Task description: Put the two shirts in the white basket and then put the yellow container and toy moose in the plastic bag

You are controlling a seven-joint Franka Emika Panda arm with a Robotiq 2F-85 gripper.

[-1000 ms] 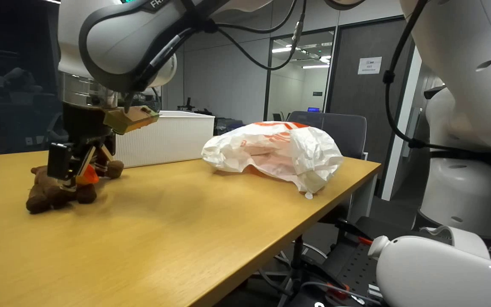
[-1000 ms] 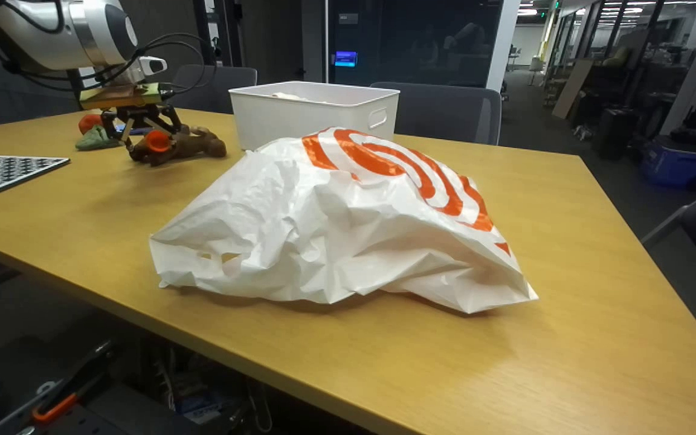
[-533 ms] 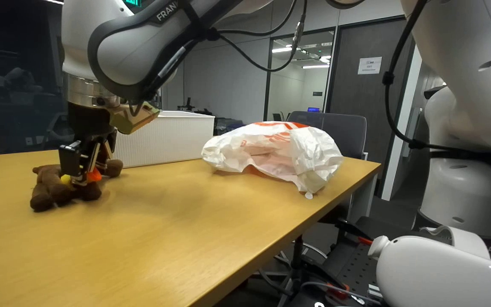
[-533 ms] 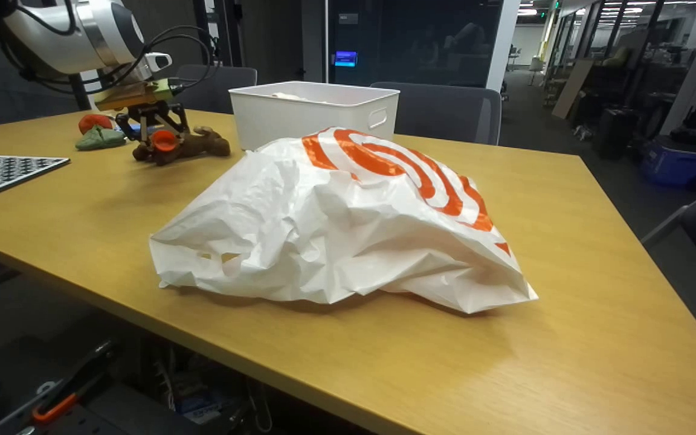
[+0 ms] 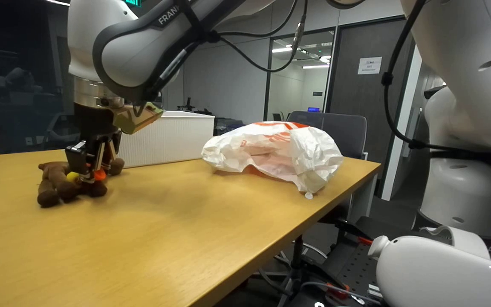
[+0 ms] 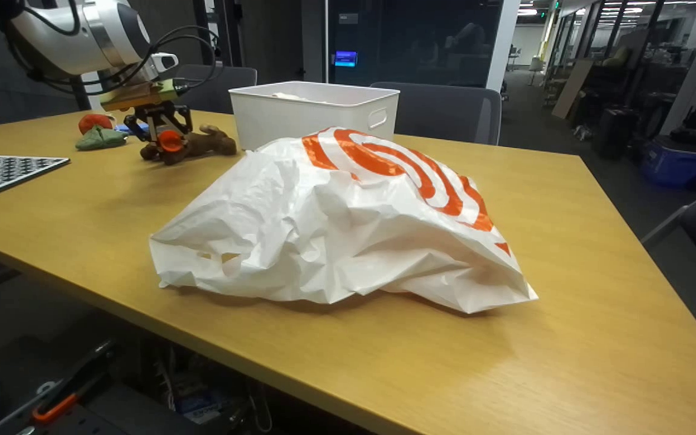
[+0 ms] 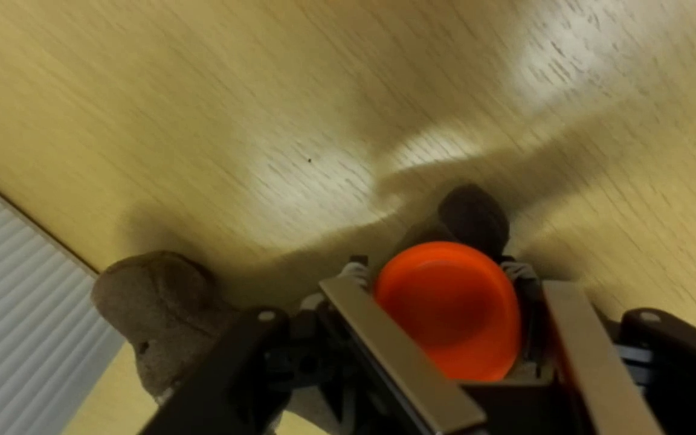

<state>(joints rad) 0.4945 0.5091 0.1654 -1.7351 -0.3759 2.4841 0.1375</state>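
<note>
At the left in an exterior view, a black-and-white patterned board (image 6: 6,174) lies flat on the surface (image 6: 571,254), between the near and far edges. Farther back, toward the far edge, a red thing (image 6: 93,122) sits just behind a crumpled green thing (image 6: 100,139). The arm (image 6: 82,42) reaches in above that side, and its gripper (image 7: 438,278) points down over the left part of the surface, well back from the near edge. The jaws stand apart by about the breadth of the yellow container (image 7: 447,311), one finger against each side, and have hold of it. Its round orange end is turned toward the near edge; its yellow side (image 5: 73,176) peeps out past the jaws in an exterior view. The brown toy moose (image 6: 212,142) lies on the surface beneath and beside the jaws; whether it is pinched as well, I cannot tell. Just right of it, by the far edge, stands the white basket (image 6: 299,121), with something pale (image 6: 290,96) inside, too hidden to name. The plastic bag (image 6: 324,235), white with orange print, lies rumpled in front of the basket, reaching close to the near edge. A dark chair (image 6: 451,115) stands past the far edge. Beyond the right edge, a blue box (image 6: 680,162) sits on the floor.
</note>
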